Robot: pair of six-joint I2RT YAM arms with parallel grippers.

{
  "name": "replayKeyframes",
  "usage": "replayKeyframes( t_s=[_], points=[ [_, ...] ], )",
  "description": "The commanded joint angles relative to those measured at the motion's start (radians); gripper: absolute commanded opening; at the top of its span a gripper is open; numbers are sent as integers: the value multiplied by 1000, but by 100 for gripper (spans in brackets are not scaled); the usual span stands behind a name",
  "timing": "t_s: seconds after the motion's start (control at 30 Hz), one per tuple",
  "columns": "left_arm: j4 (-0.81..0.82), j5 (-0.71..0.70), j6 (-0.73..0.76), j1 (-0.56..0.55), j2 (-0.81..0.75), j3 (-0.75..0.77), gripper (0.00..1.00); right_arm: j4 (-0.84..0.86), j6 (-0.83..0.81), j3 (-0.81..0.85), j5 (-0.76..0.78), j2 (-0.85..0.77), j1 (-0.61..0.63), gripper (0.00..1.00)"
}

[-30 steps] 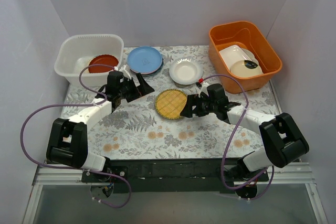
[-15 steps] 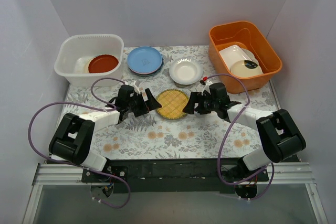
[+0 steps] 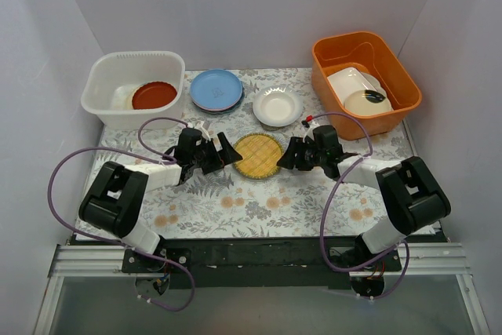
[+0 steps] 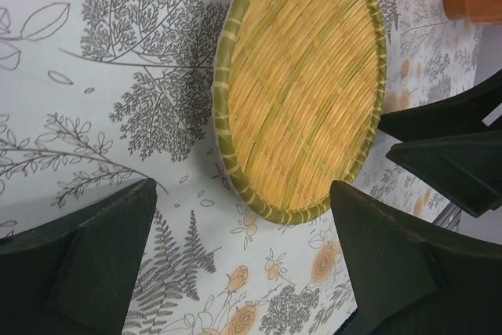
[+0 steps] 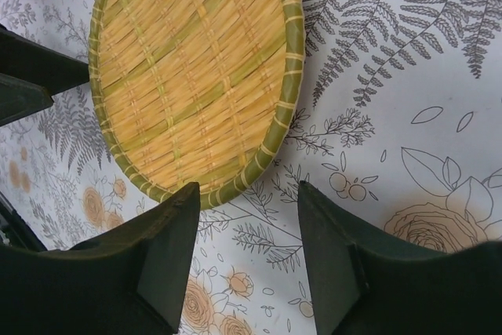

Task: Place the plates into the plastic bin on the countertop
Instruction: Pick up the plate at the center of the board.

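Pale grey countertop [image 3: 235,203] printed with fern leaves and small orange flowers fills the floor of a white-walled booth. At its middle a round yellow woven plate with a green rim [image 3: 258,155] lies flat, set between the two arms.

The left gripper [image 3: 226,154] sits low at the plate's left edge with its fingers spread apart. In the left wrist view the rim of the yellow plate [image 4: 302,88] lies just ahead of the gap between them, and nothing is held.

The right gripper [image 3: 287,154] faces it from the plate's right edge, its fingers also parted and empty. In its wrist view the plate [image 5: 196,76] lies just beyond the fingertips.

The translucent white rectangular plastic bin [image 3: 125,118] stands at the far left corner, and a round red plate [image 3: 154,95] lies inside it.

Beside the bin a round blue plate [image 3: 216,89] rests on the countertop, with a small white plate [image 3: 277,105] to its right.

An orange plastic tub [image 3: 337,88] at the far right holds pale dishes.
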Motion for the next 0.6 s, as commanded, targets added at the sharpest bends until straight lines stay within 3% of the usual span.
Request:
replayKeyframes(
  t_s=[0.0,0.33,0.57],
  points=[
    [23,14,-1,-6,60,9,92,76,34,-10,18,28,-7,56],
    [41,27,-16,-21,103,15,91,121,58,10,38,135,-10,21],
    [24,-3,-17,-23,66,-20,91,124,54,37,7,177,-10,11]
  ],
)
